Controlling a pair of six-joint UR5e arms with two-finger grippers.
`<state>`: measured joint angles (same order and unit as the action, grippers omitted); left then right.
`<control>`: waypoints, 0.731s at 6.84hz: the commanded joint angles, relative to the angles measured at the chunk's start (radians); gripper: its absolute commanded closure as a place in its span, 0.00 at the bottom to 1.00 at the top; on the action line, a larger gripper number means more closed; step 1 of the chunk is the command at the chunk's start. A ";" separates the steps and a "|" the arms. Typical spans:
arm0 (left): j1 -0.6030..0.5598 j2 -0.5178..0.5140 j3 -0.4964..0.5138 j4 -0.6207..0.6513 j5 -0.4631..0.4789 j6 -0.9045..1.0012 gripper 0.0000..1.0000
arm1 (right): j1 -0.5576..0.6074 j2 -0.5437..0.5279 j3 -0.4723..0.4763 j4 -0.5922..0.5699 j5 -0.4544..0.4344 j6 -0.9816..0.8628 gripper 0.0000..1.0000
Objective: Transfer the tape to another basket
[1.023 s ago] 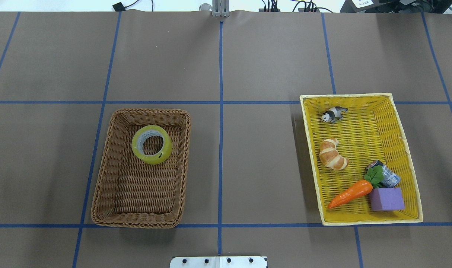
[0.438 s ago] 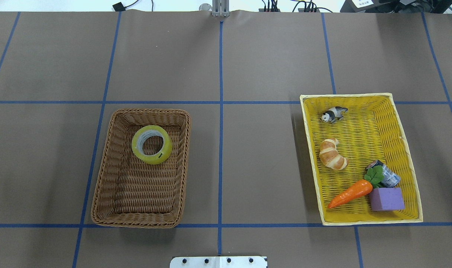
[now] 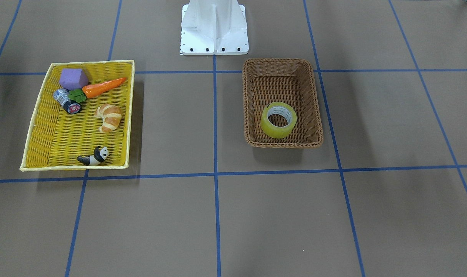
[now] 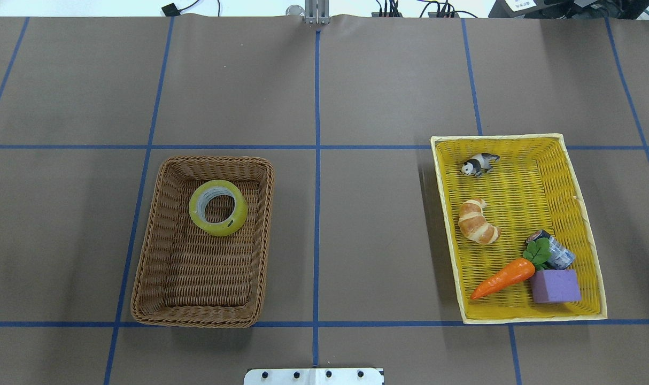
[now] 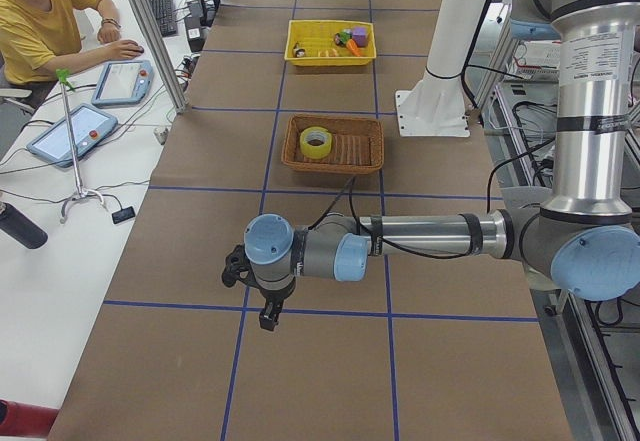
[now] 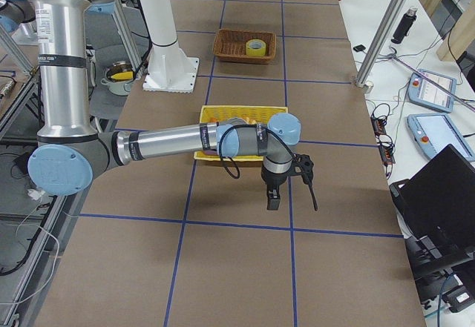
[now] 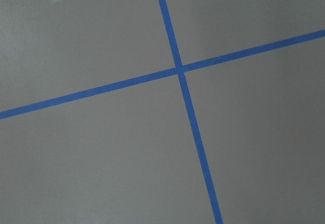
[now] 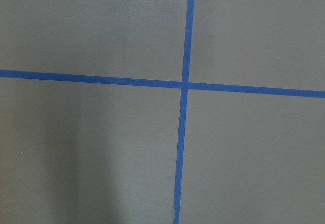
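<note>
The yellow tape roll (image 4: 224, 229) lies flat in the far half of the brown wicker basket (image 4: 143, 267), left of the table's middle. The front-facing view shows the tape (image 3: 278, 130) in the basket (image 3: 283, 144) too. No gripper shows in the overhead or front-facing views. The left gripper (image 5: 265, 319) hangs over bare table far from the basket, seen only in the exterior left view. The right gripper (image 6: 272, 199) hangs beyond the yellow tray, seen only in the exterior right view. I cannot tell whether either is open or shut. Both wrist views show only brown table with blue tape lines.
A shallow yellow woven tray (image 4: 533, 316) on the right holds a croissant (image 4: 478, 222), a carrot (image 4: 503, 278), a purple block (image 4: 555, 286), a small silver cylinder (image 4: 557, 251) and a panda figure (image 4: 479, 163). The robot's white base (image 3: 214, 27) stands between the baskets. An operator (image 5: 40, 21) sits beyond the table edge.
</note>
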<state>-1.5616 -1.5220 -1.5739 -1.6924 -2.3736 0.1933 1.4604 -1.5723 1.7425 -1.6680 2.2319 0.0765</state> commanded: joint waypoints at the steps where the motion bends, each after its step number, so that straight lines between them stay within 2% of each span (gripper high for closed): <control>1: 0.000 0.000 0.000 0.000 0.001 0.000 0.01 | 0.000 0.003 0.000 0.001 0.000 -0.001 0.00; 2: 0.000 0.000 0.000 0.000 0.001 0.000 0.01 | 0.000 0.003 0.002 0.001 0.000 0.000 0.00; 5: 0.000 0.006 0.000 0.000 0.001 0.000 0.01 | 0.000 -0.015 -0.034 0.103 0.000 0.005 0.00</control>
<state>-1.5616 -1.5200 -1.5739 -1.6919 -2.3731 0.1933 1.4604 -1.5827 1.7266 -1.6012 2.2320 0.0791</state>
